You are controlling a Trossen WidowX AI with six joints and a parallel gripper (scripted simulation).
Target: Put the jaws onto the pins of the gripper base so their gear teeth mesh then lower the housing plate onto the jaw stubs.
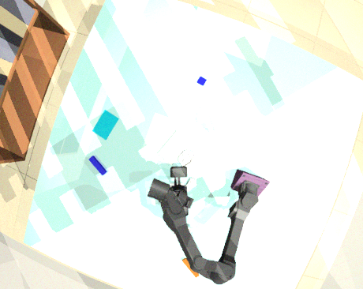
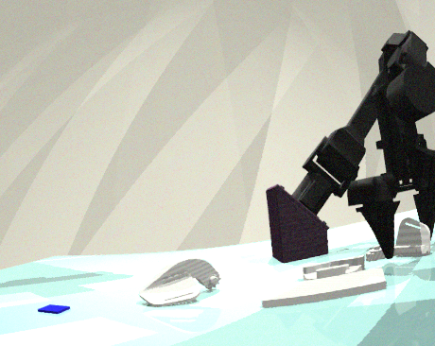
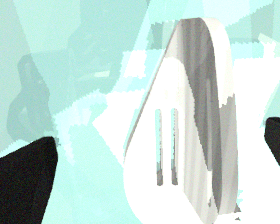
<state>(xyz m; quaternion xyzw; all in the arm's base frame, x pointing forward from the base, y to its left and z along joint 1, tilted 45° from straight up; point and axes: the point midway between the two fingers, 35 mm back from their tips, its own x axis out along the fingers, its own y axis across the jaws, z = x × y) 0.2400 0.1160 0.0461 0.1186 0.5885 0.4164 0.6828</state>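
Note:
My gripper (image 2: pixel 409 247) (image 3: pixel 164 138) is open, its fingers low on both sides of a white jaw (image 2: pixel 407 242) (image 3: pixel 146 175) with two slots. No touch shows in the wrist view. The jaw's flatter end points toward a long white block (image 2: pixel 324 292), which looks like the gripper base, with a low raised frame on top. Another curved white jaw (image 2: pixel 176 285) lies apart on the table, left of the block in the exterior view. In the top view the white parts are washed out and the arm hides the fingers. I cannot tell the housing plate apart.
The purple arm mount (image 1: pixel 261 182) (image 2: pixel 296 232) stands behind the block in the exterior view. The top view shows a small blue block (image 1: pixel 201 80), a cyan block (image 1: pixel 106 125), a dark blue bar (image 1: pixel 98 165), an orange bar (image 1: pixel 190 268) beside the arm and a brown shelf (image 1: pixel 36 67).

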